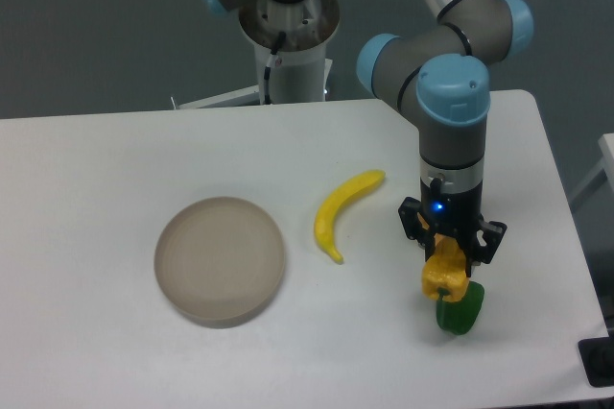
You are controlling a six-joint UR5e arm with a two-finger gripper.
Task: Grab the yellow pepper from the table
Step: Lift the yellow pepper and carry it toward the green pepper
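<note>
The yellow pepper [444,274] is small, lobed and yellow-orange. It sits between the fingers of my gripper [449,260], which points down, somewhat tilted, at the right side of the white table [115,159] and is shut on it. The pepper looks lifted off the tabletop, though I cannot tell the exact height. A green pepper [460,310] lies on the table right below and in front of it, partly hidden by the yellow one.
A long curved yellow banana [342,213] lies left of the gripper near the table's middle. A round greyish opaque plate [221,260] sits further left. The table's right edge runs close to the gripper. The arm's base stands behind the table.
</note>
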